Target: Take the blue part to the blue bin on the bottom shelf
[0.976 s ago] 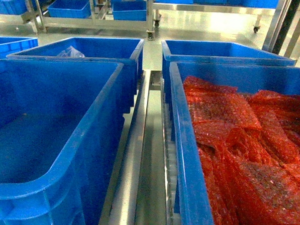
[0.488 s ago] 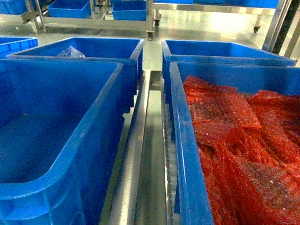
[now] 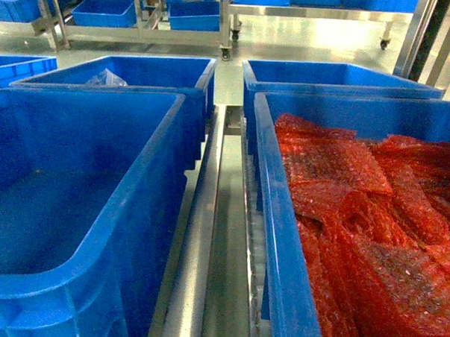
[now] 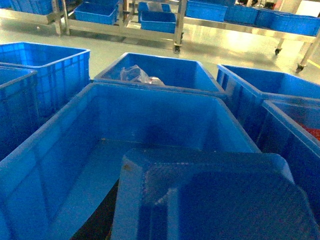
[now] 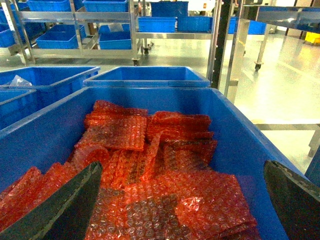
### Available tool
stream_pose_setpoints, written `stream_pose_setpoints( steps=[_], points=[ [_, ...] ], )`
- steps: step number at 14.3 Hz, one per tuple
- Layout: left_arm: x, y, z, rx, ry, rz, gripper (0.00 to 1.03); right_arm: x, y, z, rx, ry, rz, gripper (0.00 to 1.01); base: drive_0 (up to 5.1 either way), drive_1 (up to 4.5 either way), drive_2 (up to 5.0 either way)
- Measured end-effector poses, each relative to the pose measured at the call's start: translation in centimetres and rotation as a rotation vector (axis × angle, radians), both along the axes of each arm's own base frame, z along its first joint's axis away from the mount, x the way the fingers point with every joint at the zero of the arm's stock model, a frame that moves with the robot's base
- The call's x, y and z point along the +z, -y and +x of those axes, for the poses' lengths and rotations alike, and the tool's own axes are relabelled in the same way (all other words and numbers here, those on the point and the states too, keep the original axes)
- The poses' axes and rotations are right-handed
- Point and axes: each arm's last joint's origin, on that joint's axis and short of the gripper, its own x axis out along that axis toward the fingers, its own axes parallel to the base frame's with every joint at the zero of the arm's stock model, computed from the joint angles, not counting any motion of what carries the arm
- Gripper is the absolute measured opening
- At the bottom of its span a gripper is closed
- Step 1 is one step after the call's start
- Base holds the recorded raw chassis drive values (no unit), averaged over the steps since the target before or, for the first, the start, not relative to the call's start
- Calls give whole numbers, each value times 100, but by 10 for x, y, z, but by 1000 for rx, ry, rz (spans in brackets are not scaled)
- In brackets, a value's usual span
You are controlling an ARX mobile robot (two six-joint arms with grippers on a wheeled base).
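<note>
Step (judged): placing; the part is over the bin, not yet let go.
Blue part [image 4: 215,200]: fills the lower right of the left wrist view, right under that camera and above the floor of the empty bin [image 4: 60,165]. Does not show in the head view.
Key relation: the part sits directly at the left gripper [image 4: 100,220], with the bin's open mouth below and ahead. The left arm is the near one; it is holding still.
Long axis: cannot tell, the part is cut off by the frame edge.
Part form: thick, box-like, smooth surface, rounded corners.
Left gripper: only a dark sliver shows under the part's edge; cannot tell whether it pinches the part.
Right gripper [image 5: 182,167]: dark fingers spread wide, holding nothing, above red bubble wrap [image 5: 150,165].
Bubble wrap: soft, crinkled sheets piled loose in the right bin [image 3: 278,238].
Bottom shelf [image 3: 194,272]: shiny steel rail between the two bins, white rollers beside it.
Bins: smooth, glossy, thick-rimmed moulded plastic.
</note>
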Motion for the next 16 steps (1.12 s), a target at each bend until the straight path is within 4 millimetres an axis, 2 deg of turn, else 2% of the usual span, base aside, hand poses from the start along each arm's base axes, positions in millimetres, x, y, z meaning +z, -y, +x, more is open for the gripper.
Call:
stream_pose_setpoints(
  steps=[12,13,14,16],
  points=[
    [0,0,0,0,0,0,44,0,0,0,0,0,0,98,0,0,0],
    [-1,0,1,11,-59,26,44,0,0,0,0,0,0,98,0,0,0],
    [2,2,8,20,-120,70,44,0,0,0,0,1,0,98,0,0,0],
    [18,10,39,-24,-93,83,44,0,0,0,0,0,0,98,0,0,0]
  ],
)
